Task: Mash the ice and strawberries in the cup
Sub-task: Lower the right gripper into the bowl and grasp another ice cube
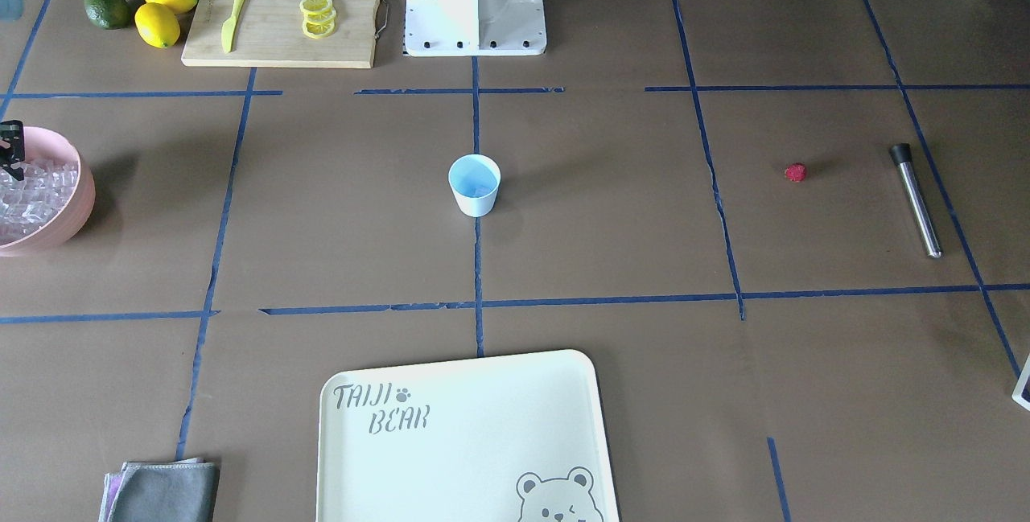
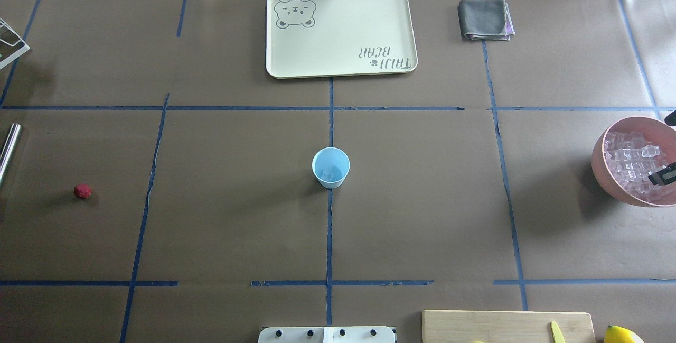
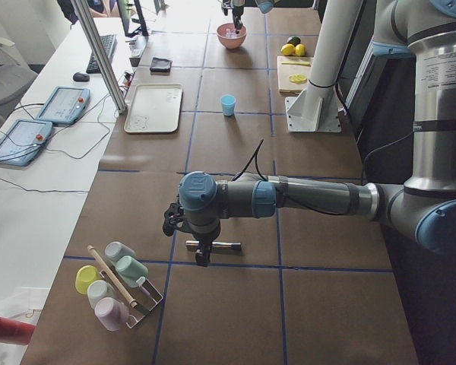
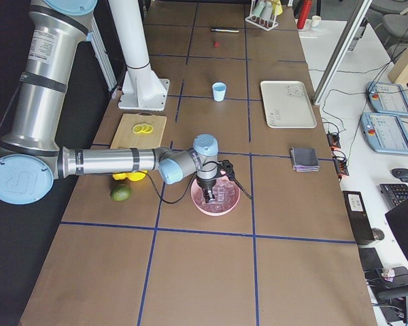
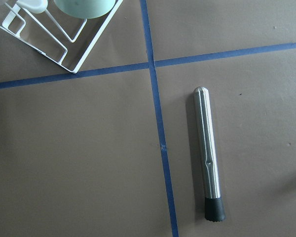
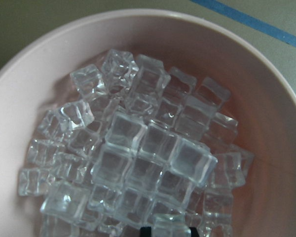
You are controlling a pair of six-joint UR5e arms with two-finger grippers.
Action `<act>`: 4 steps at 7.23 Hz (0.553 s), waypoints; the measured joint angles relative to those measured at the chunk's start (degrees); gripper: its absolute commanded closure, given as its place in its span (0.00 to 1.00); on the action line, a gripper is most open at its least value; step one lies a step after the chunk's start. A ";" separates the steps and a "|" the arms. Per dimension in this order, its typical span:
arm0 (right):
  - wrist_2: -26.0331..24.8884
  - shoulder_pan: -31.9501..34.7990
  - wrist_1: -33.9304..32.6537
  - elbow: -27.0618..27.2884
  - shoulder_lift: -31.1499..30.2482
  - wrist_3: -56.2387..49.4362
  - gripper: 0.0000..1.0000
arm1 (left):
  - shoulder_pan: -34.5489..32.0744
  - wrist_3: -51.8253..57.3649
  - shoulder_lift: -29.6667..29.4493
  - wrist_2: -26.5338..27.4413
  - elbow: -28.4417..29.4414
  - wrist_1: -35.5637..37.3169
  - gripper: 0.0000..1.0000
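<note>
Standing upright at the middle of the table (image 2: 422, 216) was the light blue cup (image 2: 330, 167). The red strawberry (image 2: 82, 191) lay well apart on the robot's left side, near a steel muddler (image 5: 207, 153). The ice (image 6: 148, 148) was heaped in a pink bowl (image 6: 266, 98) at the table's right edge. The right gripper (image 2: 663, 176) reached down among the cubes and most likely held one. The left gripper (image 3: 203, 255) hovered over the muddler, its opening impossible to judge
</note>
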 measured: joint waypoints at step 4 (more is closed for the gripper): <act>2.76 2.54 -0.91 6.42 1.96 5.31 1.00 | 0.00 0.00 0.14 0.00 -0.02 0.01 0.00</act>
